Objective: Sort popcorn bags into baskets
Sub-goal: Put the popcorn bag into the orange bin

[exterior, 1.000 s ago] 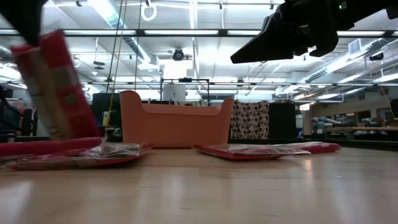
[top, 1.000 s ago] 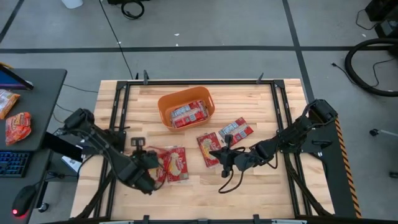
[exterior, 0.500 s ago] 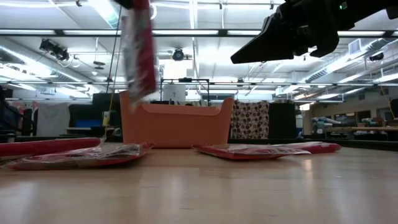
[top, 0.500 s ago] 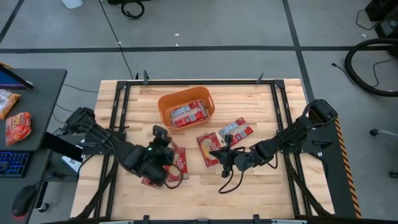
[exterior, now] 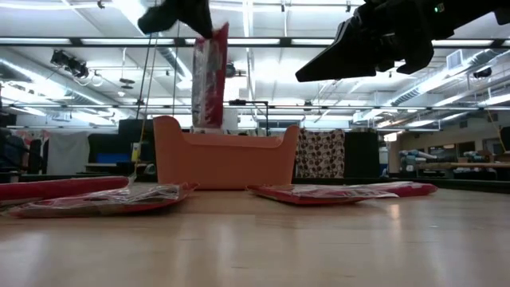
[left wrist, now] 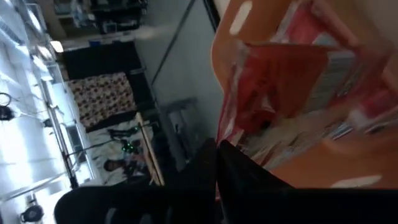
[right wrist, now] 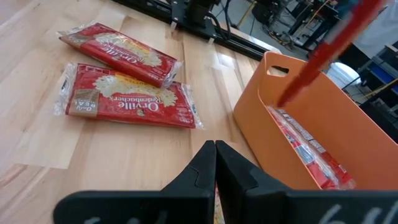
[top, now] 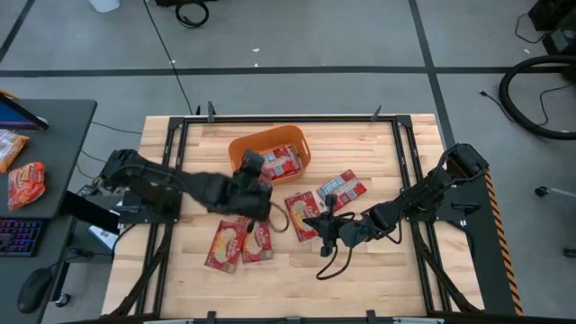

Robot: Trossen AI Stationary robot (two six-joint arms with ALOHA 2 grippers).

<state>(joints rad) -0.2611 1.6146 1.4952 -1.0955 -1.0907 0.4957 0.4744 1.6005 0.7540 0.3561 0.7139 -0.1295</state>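
My left gripper (top: 255, 177) is above the near left rim of the orange basket (top: 241, 149), shut on a red popcorn bag (exterior: 209, 76) that hangs over the basket (exterior: 227, 159). More bags (top: 275, 164) lie inside the basket. Two bags (top: 238, 243) lie flat on the table at near left, and others (top: 301, 214) (top: 340, 189) lie flat near the middle. My right gripper (top: 322, 225) is shut, holds nothing and hovers high above the middle bags (exterior: 382, 40). In the right wrist view the hanging bag (right wrist: 329, 50) is a red streak over the basket (right wrist: 323, 118). My left gripper pinches the bag between its two fingers at the upper end (exterior: 213, 32), coming from above. The bag is lifted clear and hangs nearly upright below the fingers, its lower end (exterior: 205, 121) level with the basket's rim. In the wrist view the fingers (left wrist: 211, 162) close on the bag's edge (left wrist: 229, 134).
A black metal frame (top: 171, 162) runs around the wooden table top (top: 360, 270). A side desk at the left holds two orange-red snack packs (top: 25, 184). The near strip of the table in front of the bags is bare wood. The right arm (top: 423, 193) reaches in from the right edge.
My left gripper has lifted one bag off the near-left pile and carried it up and toward the far edge and the basket. The bag has gone from tilted just above the table to hanging upright over the basket. Two bags stay behind on the table.
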